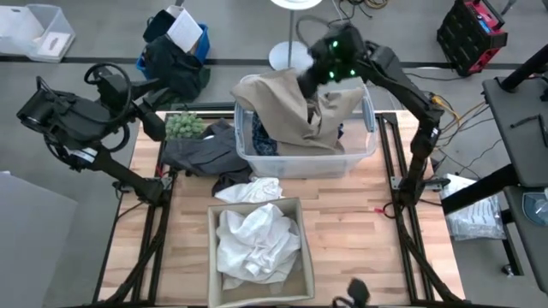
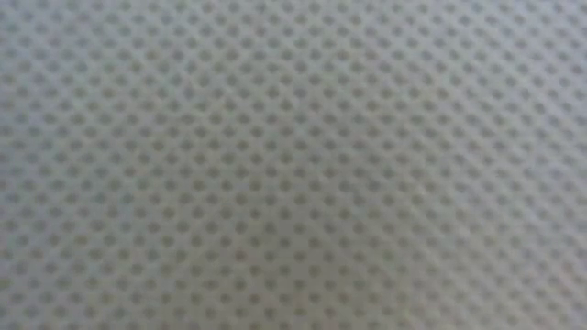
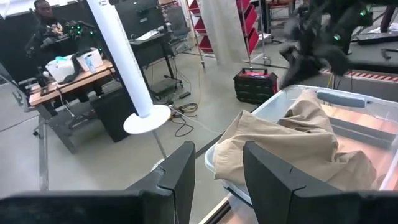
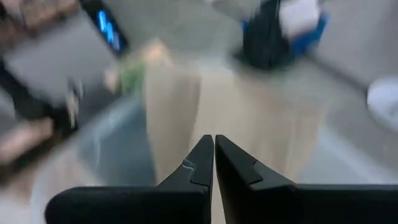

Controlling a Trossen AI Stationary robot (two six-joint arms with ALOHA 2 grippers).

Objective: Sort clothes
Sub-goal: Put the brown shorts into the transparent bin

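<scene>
**Right arm over clear bin, tan piece draped; left arm parked at far left**

Right gripper [image 1: 318, 70] is above the far side of the clear plastic bin [image 1: 360, 154], at the top of the tan khaki piece [image 1: 287, 107]. Its own wrist view shows the fingers [image 4: 198, 163] pressed together at the tips, tan cloth directly beyond them; whether any fabric is pinched between them cannot be told. The tan piece hangs over the bin's far-left rim and covers most of its contents; a blue plaid shirt [image 1: 261, 137] shows underneath.

Left gripper [image 1: 110, 83] sits off the table's far-left corner, fingers [image 3: 177, 177] spread apart, nothing between them.

Dark grey-black pieces [image 1: 201, 154] lie on the table just left of the bin, beside a green succulent-like plant [image 1: 184, 126]. White shirts [image 1: 255, 239] fill the cardboard box [image 1: 300, 257] at the near centre; one white shirt [image 1: 250, 190] lies between box and bin.

Low view: covered by dotted mesh fabric [image 2: 293, 165], nothing else visible.
</scene>
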